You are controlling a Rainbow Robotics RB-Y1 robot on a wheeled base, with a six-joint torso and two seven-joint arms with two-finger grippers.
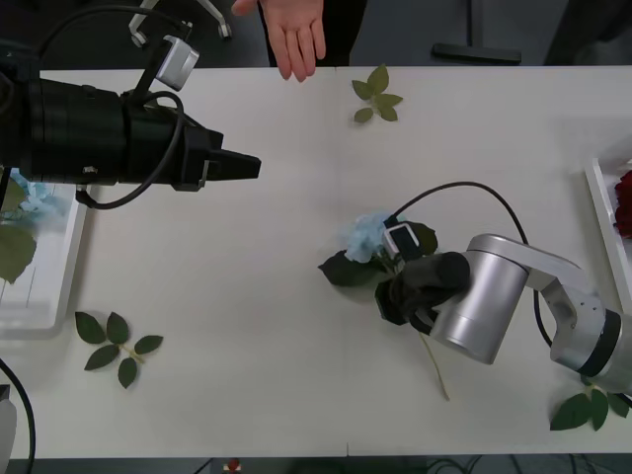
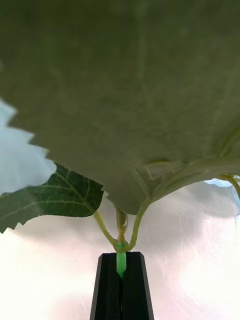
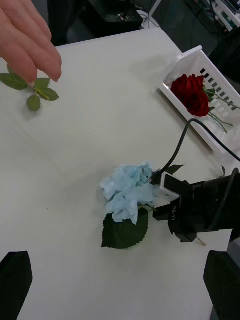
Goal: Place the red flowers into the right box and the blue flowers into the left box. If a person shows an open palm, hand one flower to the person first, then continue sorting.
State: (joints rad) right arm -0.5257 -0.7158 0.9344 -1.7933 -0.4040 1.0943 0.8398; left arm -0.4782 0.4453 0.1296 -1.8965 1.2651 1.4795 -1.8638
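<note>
Your right tool is clamped on the green stem of the blue flower, which lies near the middle of the tabletop with its pale head and dark leaves just beyond the black fingers. Your left tool hangs above the tabletop's left half with its fingers apart, holding nothing. Past it, a person's open hand reaches over the far edge; the right box holds a red flower.

Blue flower crinkled cloth; table smooth, matt white
</note>
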